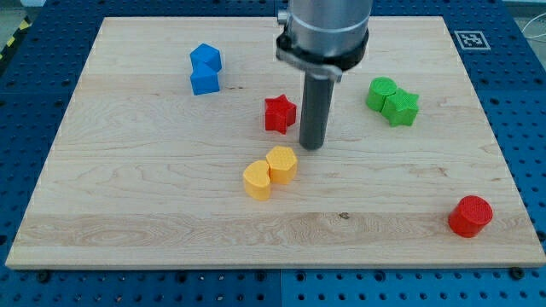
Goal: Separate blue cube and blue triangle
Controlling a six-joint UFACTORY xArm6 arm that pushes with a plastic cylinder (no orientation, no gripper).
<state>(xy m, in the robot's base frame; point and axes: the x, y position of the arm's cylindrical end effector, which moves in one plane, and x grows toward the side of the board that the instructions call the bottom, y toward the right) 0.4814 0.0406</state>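
Two blue blocks sit touching at the view's upper left: the blue cube at the top, and the blue triangle (204,81) right below it. My tip (311,145) rests on the board near the middle. It is just right of a red star (279,112) and just above the yellow blocks, well to the right of the blue pair and apart from it.
Two yellow blocks touch below my tip: a hexagon (281,164) and a rounder block (257,180). Two green blocks (392,101) touch at the right. A red cylinder (470,216) stands at the lower right. The wooden board (128,188) lies on a blue perforated table.
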